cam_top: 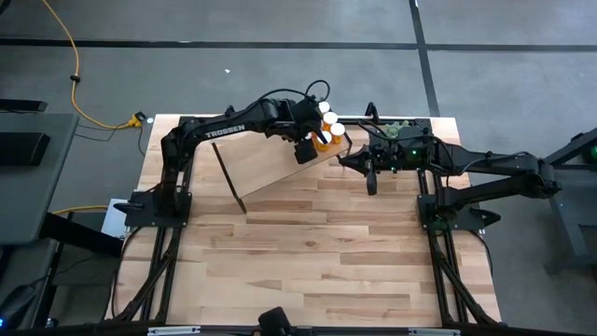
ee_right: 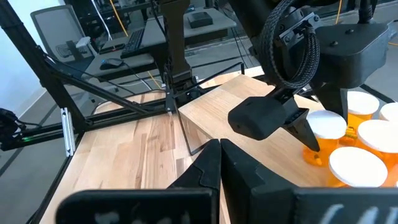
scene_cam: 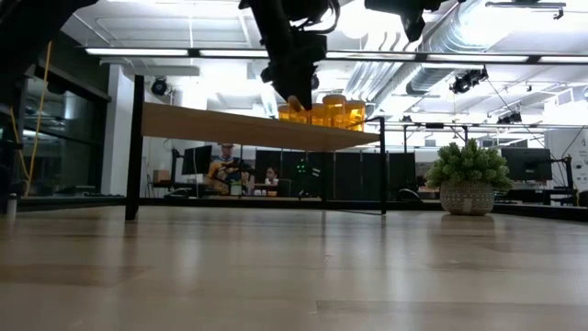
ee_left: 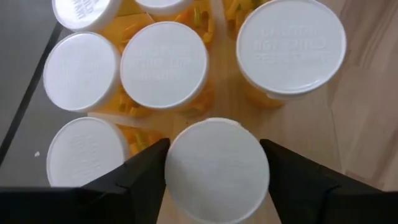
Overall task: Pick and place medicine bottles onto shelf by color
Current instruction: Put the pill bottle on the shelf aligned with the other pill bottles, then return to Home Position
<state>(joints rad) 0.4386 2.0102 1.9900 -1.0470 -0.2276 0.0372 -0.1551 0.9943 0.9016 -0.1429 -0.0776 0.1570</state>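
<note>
Left claw (ee_left: 217,171) sits over the shelf (cam_top: 270,163) end, fingers apart on either side of 1 white-capped bottle (ee_left: 217,165), contact unclear. Other bottles (ee_left: 163,65) crowd just beside it on the shelf. Right claw (ee_right: 217,158) pressed together, beside the shelf over the table (cam_top: 326,252). Potted plant (scene_cam: 467,179) at the table's far edge. Bottle bodies mostly hidden under caps.

medicine bottles (cam_top: 328,126) clustered on the shelf's (cam_top: 266,163) right end.

A fuzzy green plant (scene_cam: 469,165) (in a woven pot) sits on the wooden tabletop (scene_cam: 294,267).
</note>
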